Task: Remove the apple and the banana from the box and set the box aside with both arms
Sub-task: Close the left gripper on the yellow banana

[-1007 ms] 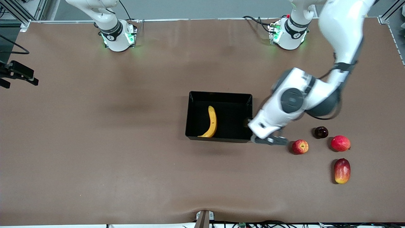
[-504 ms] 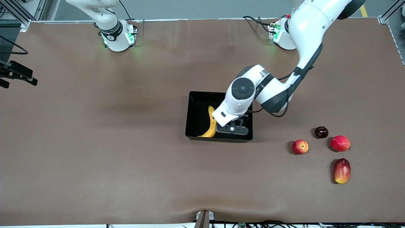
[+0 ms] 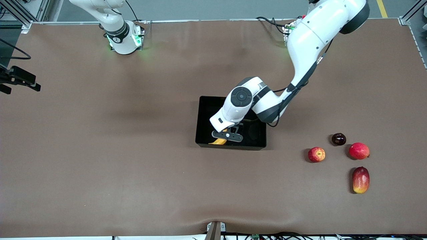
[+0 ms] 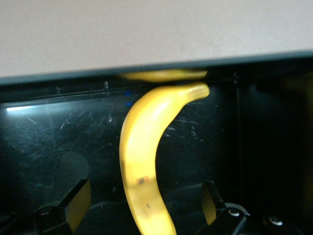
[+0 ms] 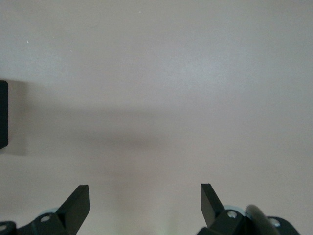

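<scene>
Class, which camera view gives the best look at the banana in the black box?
The left wrist view: the banana fills the frame, lying in the box between the open left claw's fingers. In the front view the left claw covers most of the banana; only its end shows. The right wrist view shows none of it.

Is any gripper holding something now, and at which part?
Nothing is held. The left gripper is open astride the banana in the box; the right gripper is open.
</scene>
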`<state>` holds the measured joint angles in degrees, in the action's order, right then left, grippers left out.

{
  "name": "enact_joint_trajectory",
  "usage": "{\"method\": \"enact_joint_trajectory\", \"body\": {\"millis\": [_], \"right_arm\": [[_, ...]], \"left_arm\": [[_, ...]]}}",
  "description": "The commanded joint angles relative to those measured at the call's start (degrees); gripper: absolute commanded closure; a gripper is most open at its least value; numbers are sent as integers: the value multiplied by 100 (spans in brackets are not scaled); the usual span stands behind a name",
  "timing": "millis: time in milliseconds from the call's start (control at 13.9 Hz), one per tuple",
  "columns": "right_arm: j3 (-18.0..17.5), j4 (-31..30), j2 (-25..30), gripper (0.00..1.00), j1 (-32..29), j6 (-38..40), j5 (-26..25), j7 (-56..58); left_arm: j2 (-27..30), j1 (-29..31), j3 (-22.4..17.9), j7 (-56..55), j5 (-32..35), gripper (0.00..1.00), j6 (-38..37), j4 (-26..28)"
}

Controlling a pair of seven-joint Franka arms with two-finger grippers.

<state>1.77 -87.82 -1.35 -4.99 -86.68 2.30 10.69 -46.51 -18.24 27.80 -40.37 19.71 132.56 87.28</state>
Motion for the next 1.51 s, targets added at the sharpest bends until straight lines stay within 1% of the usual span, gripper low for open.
{"method": "enact_joint_trajectory", "body": {"millis": [0, 72, 144, 216, 288, 432, 504, 576, 719, 863, 1079, 1295, 1367, 1439], "right_arm": [[-37, 37, -146, 0, -72, 46, 26, -14], [-37, 37, -146, 0, -81, 55, 8, -15], [-37, 37, -163, 0, -90, 29, 25, 3], [-37, 37, -155, 0, -81, 20, 16, 3], [-37, 45, -155, 0, -72, 20, -1, 12], [-37, 46, -172, 0, -81, 2, -1, 12], [-37, 46, -225, 0, -81, -7, -10, 12], [-37, 46, -312, 0, -81, -76, -27, 12], [-37, 37, -628, 0, -81, -191, -10, 21], [-37, 2, -673, 0, -98, -121, -10, -40], [-37, -42, -770, 0, -353, -130, 95, -6], [-89, -25, -735, 0, -161, -86, 113, -67], [-81, -25, -717, 0, 5, 1, 278, -93], [-81, -25, -726, 0, 76, 46, 654, -215]], "left_arm": [[-112, -513, -458, -225, 148, 0, 129, -71], [-200, -575, -512, -234, 148, 3, 182, -71], [-279, -602, -512, -278, 148, 10, 278, -71], [-332, -628, -521, -339, 165, 19, 427, -71], [-385, -681, -530, -348, 165, 32, 490, -71], [-403, -812, -635, -348, 174, 66, 490, -71], [-403, -874, -705, -357, 174, 86, 490, -71], [-403, -874, -714, -357, 165, 100, 490, -71], [-350, -901, -714, -366, 165, 100, 447, -149], [-245, -910, -714, -366, 191, 100, 385, -246], [-8, -901, -714, -348, 200, 100, 113, -299], [238, -866, -714, -331, 209, 100, -63, -308], [352, -848, -714, -313, 209, 100, -159, -308], [501, -813, -706, -304, 209, 100, -256, -308]]}}
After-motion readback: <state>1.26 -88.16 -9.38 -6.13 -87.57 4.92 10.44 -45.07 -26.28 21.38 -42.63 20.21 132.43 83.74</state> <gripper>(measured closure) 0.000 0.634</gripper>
